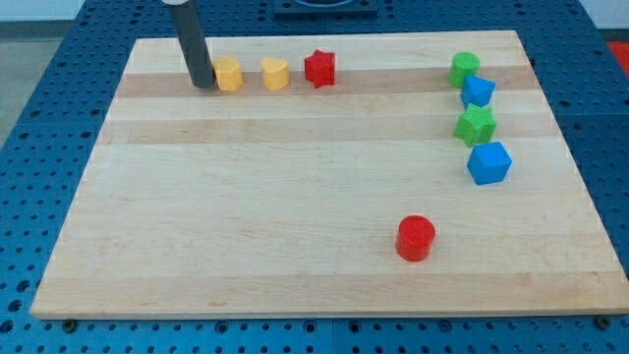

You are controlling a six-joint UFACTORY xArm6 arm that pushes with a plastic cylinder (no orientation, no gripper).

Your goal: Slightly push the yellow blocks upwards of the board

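Near the board's (295, 197) top-left corner: the tip (203, 85) touches one yellow block (228, 74); second yellow block (275, 74) beside. No jaws — bare rod. Blocks likely light, rigid, slippery — push squarely from their bottom faces.

Bright, even light from overhead fills the frame, sharp throughout. The blocks cast only short, soft shadows on the pale board (295, 216). No glare; edges look slightly keystoned.

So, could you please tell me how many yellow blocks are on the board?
2, both near the view's top left: one yellow block right beside my tip, the other yellow block just left of the red star. None seem hidden.
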